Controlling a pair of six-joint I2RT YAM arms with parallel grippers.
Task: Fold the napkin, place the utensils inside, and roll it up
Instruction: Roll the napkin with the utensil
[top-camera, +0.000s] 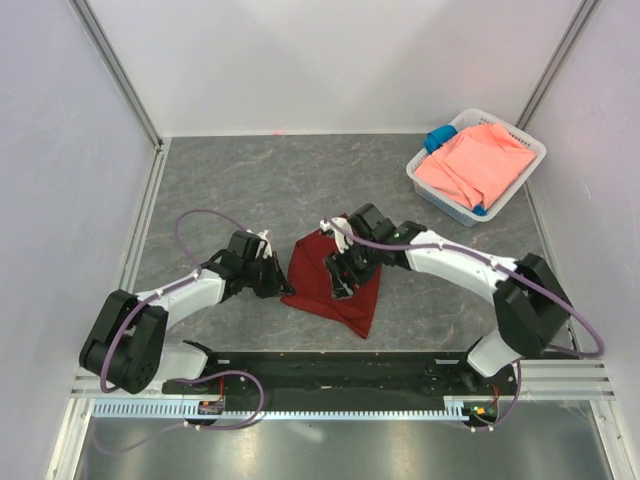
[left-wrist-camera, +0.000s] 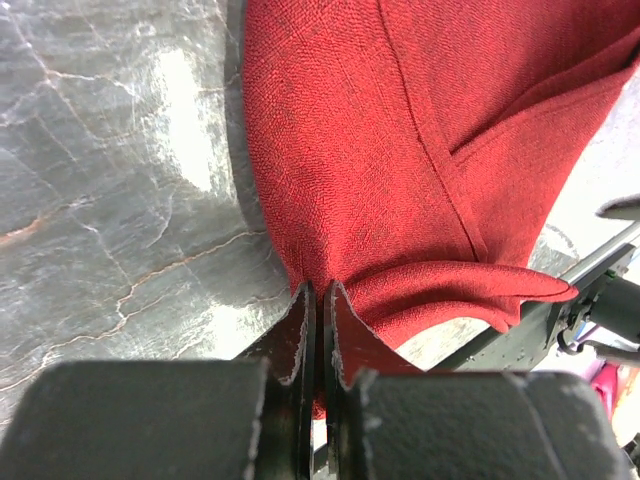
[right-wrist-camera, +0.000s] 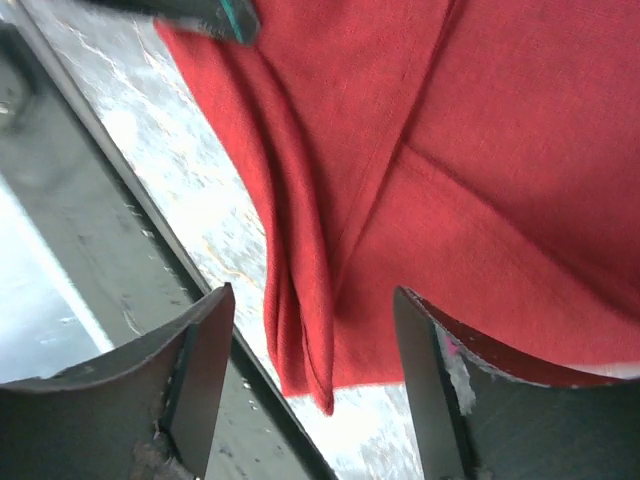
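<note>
The dark red napkin (top-camera: 322, 275) lies crumpled and partly folded on the grey table between the two arms, one corner pointing toward the near edge. My left gripper (top-camera: 281, 280) is shut on the napkin's left edge; the left wrist view shows the cloth (left-wrist-camera: 400, 160) pinched between the closed jaws (left-wrist-camera: 320, 295). My right gripper (top-camera: 340, 285) is open and hovers over the napkin's right half; the right wrist view shows folds of the cloth (right-wrist-camera: 400, 180) between and beyond its spread fingers (right-wrist-camera: 313, 300). No utensils are in view.
A white basket (top-camera: 432, 190) at the back right holds a salmon-pink cloth (top-camera: 475, 162) and a small blue cloth (top-camera: 437, 137). A black rail (top-camera: 340, 372) runs along the near table edge. White walls enclose the table.
</note>
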